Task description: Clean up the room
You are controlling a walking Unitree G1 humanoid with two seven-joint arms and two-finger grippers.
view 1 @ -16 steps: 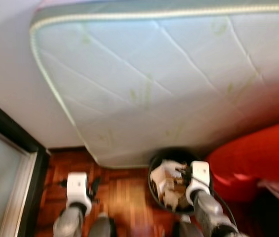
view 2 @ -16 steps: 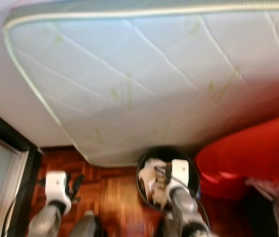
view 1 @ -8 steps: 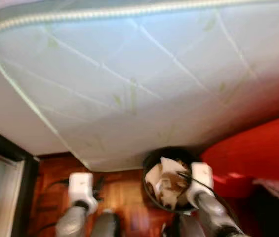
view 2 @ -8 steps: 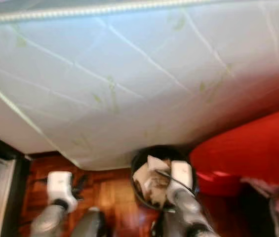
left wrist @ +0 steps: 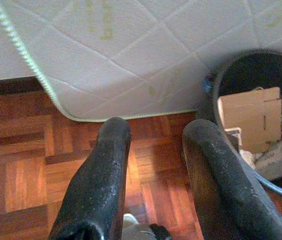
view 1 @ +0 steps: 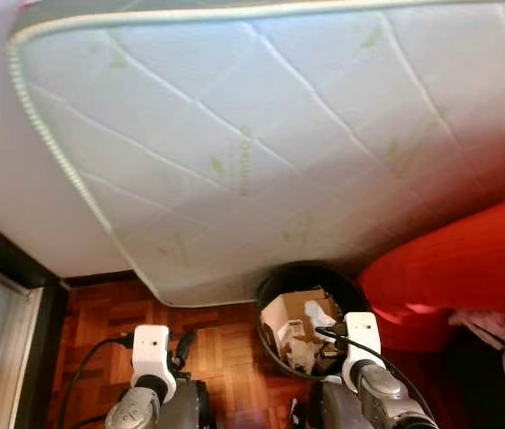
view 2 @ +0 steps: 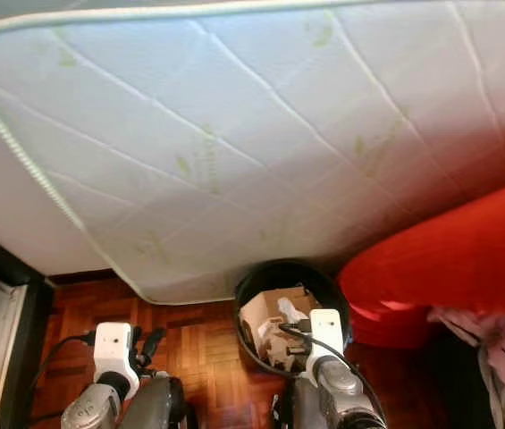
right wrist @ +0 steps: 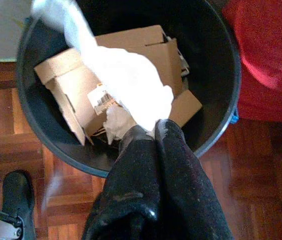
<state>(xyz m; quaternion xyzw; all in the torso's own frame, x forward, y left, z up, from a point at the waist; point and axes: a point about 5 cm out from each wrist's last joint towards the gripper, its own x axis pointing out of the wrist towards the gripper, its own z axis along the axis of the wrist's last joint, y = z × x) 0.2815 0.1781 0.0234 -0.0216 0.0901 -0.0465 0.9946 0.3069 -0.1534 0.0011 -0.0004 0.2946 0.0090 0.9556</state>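
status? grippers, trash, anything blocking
Right gripper shut on white tissue, above black bin. Left gripper open, empty, over wood floor. Bin holds cardboard box. Mattress close behind bin.

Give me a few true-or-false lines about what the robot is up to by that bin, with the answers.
1. The right gripper pinches a white tissue over the bin. True.
2. The bin is empty. False: it holds cardboard and other scraps.
3. The left gripper is open, holding nothing. True.
4. The floor is grey carpet. False: it is wood parquet.
5. A mattress leans just behind the bin. True.
6. The thing right of the bin is blue. False: it is red.
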